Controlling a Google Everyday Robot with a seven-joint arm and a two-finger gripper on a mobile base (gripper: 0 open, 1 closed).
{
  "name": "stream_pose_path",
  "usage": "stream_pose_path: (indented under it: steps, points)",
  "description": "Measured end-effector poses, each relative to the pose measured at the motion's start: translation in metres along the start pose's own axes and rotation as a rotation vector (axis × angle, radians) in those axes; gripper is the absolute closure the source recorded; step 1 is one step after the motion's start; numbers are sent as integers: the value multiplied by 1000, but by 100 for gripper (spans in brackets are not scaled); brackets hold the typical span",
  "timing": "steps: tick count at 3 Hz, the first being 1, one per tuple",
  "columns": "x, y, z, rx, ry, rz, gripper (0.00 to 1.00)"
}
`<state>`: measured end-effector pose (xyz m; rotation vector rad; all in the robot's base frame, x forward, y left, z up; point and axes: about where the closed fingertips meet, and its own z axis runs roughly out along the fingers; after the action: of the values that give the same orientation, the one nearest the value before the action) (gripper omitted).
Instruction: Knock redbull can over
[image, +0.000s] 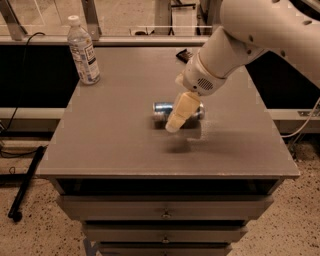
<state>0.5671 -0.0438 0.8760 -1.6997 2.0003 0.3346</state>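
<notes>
View: camera view, the only one; it looks down at the table (125, 145) from its front
Redbull can (161, 108): lying on its side near the middle of the tabletop, long axis running left to right; its middle is hidden behind the gripper; judged from how it lies, the knock-over looks done
Gripper (175, 120): low over the tabletop, directly in front of the can and overlapping it; whether it touches the can cannot be told; it is fully open; it has hold of nothing
Arm (250, 35): comes in from the upper right, over the right rear of the table
Risk, rolling: a can on its side rolls freely; lying this way it would roll toward the front or the back edge; any brush from the gripper as it leaves could start that, and the front edge has no lip to stop it
Risk, dragging: if the gripper is against or around the can, a sideways retreat could sweep the can along; a straight upward lift looks safer
Risk, dark bar (184, 55): lies at the back just beside the arm's wrist; a low swing rearward could push it off
Risk, water bottle (83, 52): upright at the far left corner, well apart from the gripper; little danger unless the arm crosses left
</notes>
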Motion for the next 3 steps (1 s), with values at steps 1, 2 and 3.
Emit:
stream_pose_path:
  steps: [1,2,3]
  points:
    - [-5,6,-8,-18,-48,-1,0]
    - [12,10,-30,-32,-140,13,0]
    - [50,13,-75,-20,-268,29,0]
